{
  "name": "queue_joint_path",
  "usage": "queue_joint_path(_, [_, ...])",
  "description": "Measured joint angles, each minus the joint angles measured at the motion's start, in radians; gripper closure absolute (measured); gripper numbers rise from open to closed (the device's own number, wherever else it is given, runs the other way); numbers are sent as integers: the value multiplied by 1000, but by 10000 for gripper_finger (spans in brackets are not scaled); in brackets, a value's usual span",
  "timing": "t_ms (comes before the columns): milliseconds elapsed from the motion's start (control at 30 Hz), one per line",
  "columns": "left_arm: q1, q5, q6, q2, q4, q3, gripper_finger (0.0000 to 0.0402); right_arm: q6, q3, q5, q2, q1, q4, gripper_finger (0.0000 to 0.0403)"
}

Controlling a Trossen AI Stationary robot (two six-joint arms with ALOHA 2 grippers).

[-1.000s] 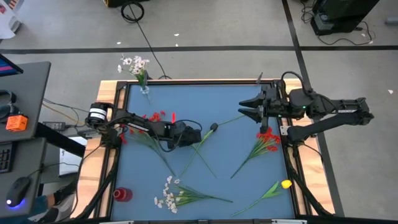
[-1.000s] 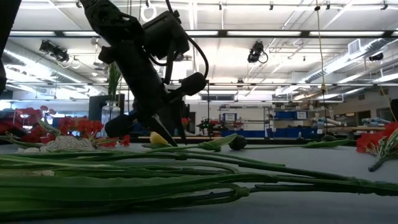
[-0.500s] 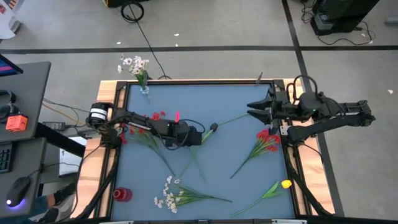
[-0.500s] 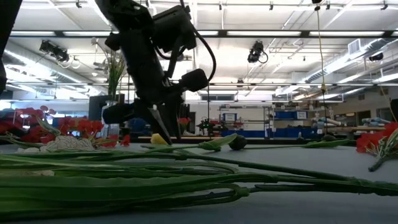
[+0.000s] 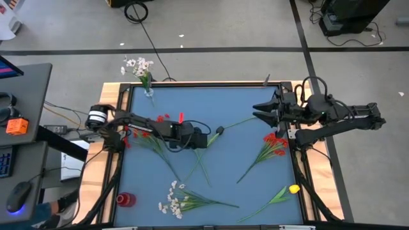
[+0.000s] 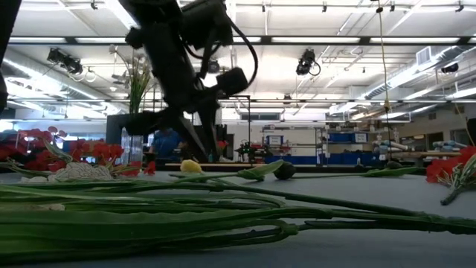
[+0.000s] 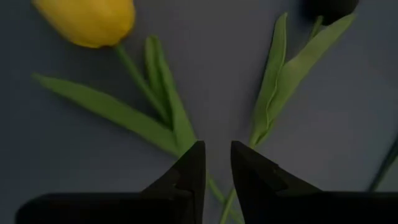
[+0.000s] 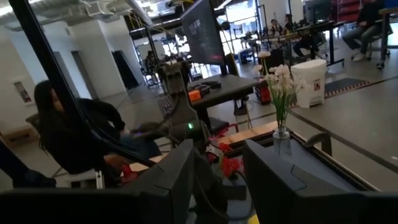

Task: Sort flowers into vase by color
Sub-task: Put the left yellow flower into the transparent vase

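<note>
My left gripper (image 5: 203, 138) hangs over the middle of the table, fingers pointing down where two stems cross, and is nearly shut. In the left wrist view a yellow tulip bud (image 7: 87, 22) and a dark bud (image 7: 329, 6) lie on the blue mat beyond the fingertips (image 7: 217, 155). The yellow bud (image 6: 191, 166) rests on the mat in the low view. Seen from above, the dark bud (image 5: 219, 131) lies just right of the gripper. My right gripper (image 5: 261, 112) is open and hovers by the far right edge, touching nothing. My left gripper comes from above, pointing down, with the yellow tulip's stem (image 7: 214, 186) on the mat under the narrow gap between its two fingers, below the leaves. The fingers hover above the stem. The dark-budded stem (image 7: 227, 205) also runs under the gap; neither stem is pinched. Both buds lie on the mat.
A clear vase with white blossoms (image 5: 147, 80) stands at the far left corner. A small red vase (image 5: 126, 199) sits near left. Red sprigs lie at left (image 5: 160, 119) and right (image 5: 275, 144), a white sprig (image 5: 172, 201) near, and another yellow tulip (image 5: 294, 188) near right.
My left gripper has risen a little and shifted slightly toward the table's left. The free end of the yellow tulip's stem has swung toward the left while its bud stayed on the mat. My right arm has drawn back a little toward the right edge.
</note>
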Motion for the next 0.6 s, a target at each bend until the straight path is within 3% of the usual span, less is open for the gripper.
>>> queue_joint_path(133, [-25, -43, -19, -29, -79, 0, 317, 0, 0, 0, 0, 0, 0, 256])
queue_joint_path(267, [-55, -62, -71, -6, -42, 0, 309, 0, 0, 0, 1, 0, -1, 256])
queue_joint_path(600, [-39, -144, -123, 13, -54, -2, 215, 0, 0, 0, 0, 0, 3, 256])
